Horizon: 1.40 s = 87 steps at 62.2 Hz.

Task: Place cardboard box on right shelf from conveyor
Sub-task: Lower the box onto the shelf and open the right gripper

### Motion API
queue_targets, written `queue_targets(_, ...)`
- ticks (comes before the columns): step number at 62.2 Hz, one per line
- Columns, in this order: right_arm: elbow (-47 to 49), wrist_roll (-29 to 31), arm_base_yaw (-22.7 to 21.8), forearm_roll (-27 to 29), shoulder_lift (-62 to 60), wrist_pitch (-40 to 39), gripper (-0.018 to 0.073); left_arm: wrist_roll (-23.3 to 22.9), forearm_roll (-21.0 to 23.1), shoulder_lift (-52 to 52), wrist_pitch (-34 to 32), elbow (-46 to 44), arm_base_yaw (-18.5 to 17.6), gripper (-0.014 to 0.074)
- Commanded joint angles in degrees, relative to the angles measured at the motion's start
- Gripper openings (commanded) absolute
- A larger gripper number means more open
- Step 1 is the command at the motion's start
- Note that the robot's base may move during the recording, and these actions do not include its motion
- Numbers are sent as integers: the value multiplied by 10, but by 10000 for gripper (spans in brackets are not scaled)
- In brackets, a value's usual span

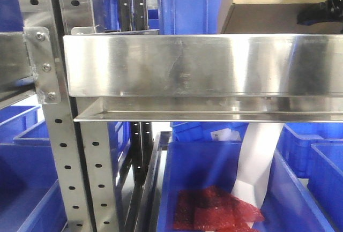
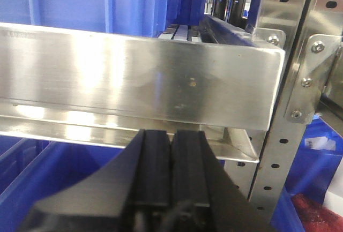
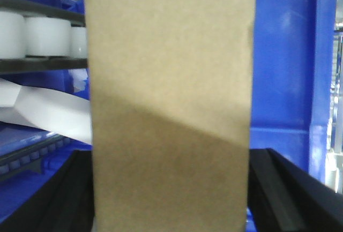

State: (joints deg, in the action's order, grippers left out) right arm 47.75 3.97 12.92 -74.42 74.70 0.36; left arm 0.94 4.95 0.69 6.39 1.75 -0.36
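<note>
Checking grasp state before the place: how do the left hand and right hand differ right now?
Left hand: fingers pressed together, holding nothing, in front of the steel shelf lip. Right hand: fingers spread wide, the tan cardboard box upright between them and filling its view. Both have black fingers.

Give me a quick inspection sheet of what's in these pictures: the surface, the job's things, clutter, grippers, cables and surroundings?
Surface: steel shelf with a tall shiny front lip; its top is hidden by the lip.
Job's things: tan box held between the right gripper's fingers, its bottom edge level with the top of the lip in the front view. Conveyor: nothing seen.
Clutter: red packets and white paper in a blue bin below.
Grippers: left gripper shut and empty, in front of the lip; right shut on the box.
Cables: nothing seen.
Surroundings: perforated steel uprights, more blue bins, white rolls.
</note>
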Motion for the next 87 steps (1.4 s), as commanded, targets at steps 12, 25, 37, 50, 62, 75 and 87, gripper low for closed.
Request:
queue_targets(12, 0, -30, 5, 8, -51, -4, 607, -1, 1, 6, -47, -2, -3, -119)
queue_targets(25, -23, -30, 11, 12, -76, -4, 607, -1, 1, 6, -47, -2, -3, -119)
queue_targets(37, -49, -30, 13, 17, -117, -4, 607, -1, 1, 6, -47, -2, -3, -119)
queue_targets(50, -95, -30, 13, 23, -186, -4, 607, -1, 1, 6, -47, -2, -3, -119)
queue_targets(62, -128, -30, 13, 78, -252, 2, 607, -1, 1, 6, -47, -2, -3, -119)
queue_targets(75, -129, -30, 13, 296, -311, 83, 606, -1, 1, 6, -47, -2, -3, -119)
queue_targets(87, -138, -30, 13, 445, -375, 139, 563, -1, 1, 6, -47, -2, -3, -119)
